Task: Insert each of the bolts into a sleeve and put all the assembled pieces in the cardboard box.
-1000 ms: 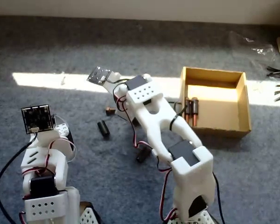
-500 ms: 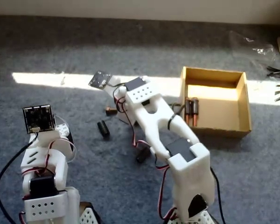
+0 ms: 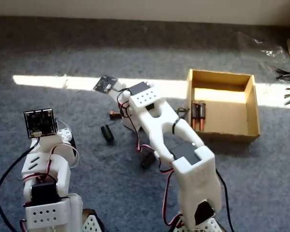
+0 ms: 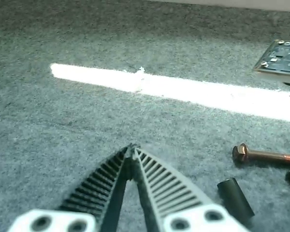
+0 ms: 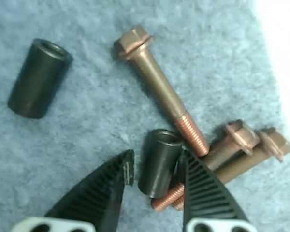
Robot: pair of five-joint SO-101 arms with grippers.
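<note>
The right end effector is spread around 1 sleeve, lower middle of its wrist view. The sleeve's long axis runs roughly along the fingers.

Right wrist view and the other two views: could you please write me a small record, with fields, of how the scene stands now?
Right gripper: open, one of its fingers on each side of a black sleeve
Left gripper: shut, empty, above the carpet
Loose bolts: three, lying on the carpet beside that sleeve
Second sleeve: lying free, apart from the bolts
Cardboard box: two dark pieces inside, side by side near one wall
</note>
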